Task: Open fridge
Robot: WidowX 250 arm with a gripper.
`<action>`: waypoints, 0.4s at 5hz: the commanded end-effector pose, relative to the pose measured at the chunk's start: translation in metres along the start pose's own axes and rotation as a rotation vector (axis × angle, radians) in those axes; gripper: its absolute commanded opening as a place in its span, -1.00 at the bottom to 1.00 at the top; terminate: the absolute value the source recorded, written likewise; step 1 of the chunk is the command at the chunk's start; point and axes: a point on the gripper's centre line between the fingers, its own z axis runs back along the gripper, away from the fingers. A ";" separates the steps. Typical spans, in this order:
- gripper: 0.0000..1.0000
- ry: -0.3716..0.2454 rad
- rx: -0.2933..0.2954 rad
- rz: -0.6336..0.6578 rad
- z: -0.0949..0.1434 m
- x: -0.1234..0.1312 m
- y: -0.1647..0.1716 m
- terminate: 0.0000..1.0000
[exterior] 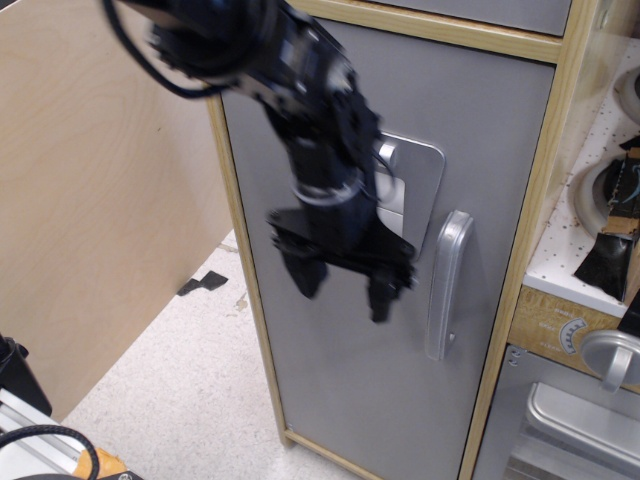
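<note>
The fridge (480, 130) is a tall cabinet with a light wood frame and a grey door, which stands shut. Its silver loop handle (447, 283) is vertical at the door's right side. The silver dispenser panel (415, 190) is partly hidden behind my arm. My black gripper (343, 283) hangs in front of the door, blurred by motion, fingers pointing down and spread apart with nothing between them. Its right finger (381, 298) is a short way left of the handle and does not touch it.
A plywood wall (100, 200) stands at the left. A small grey oven with a round dial (570, 335) and a silver handle (612, 362) is at the lower right. A speckled white stovetop with round burners is at the right. Speckled floor (170, 390) lies below.
</note>
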 end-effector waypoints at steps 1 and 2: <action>1.00 -0.156 -0.048 -0.023 -0.009 0.039 -0.033 -1.00; 1.00 -0.187 -0.053 -0.048 -0.010 0.052 -0.045 -1.00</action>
